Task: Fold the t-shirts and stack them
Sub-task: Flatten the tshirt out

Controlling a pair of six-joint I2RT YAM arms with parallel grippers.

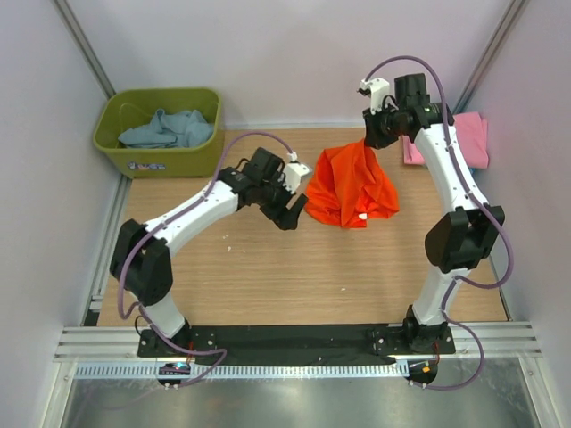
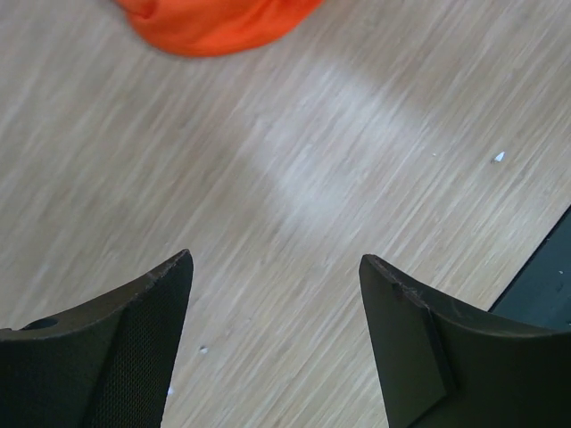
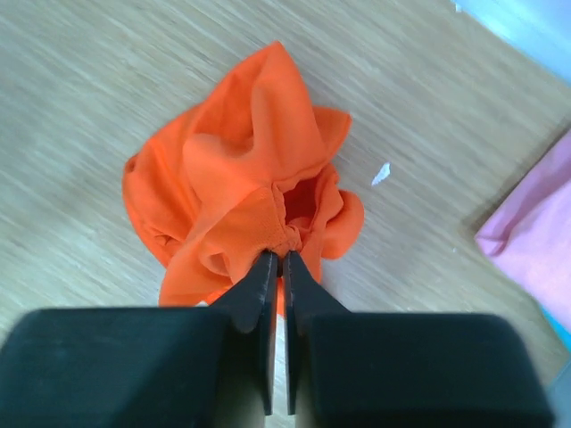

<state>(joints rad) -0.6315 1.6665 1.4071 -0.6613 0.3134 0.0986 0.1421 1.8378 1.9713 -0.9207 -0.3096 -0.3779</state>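
Pale lilac walls, wooden table (light oak grain); aluminium corner posts

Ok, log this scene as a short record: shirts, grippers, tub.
orange t-shirt: bunched on the table, one fold pinched up
right gripper: shut on the orange t-shirt
left gripper: open, over bare wood, holding nothing
pink t-shirt: lying flat at the far right edge
blue-grey t-shirt: crumpled inside the green tub

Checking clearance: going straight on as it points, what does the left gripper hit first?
Likely the bare table; the left gripper is open and the orange t-shirt lies farther ahead.
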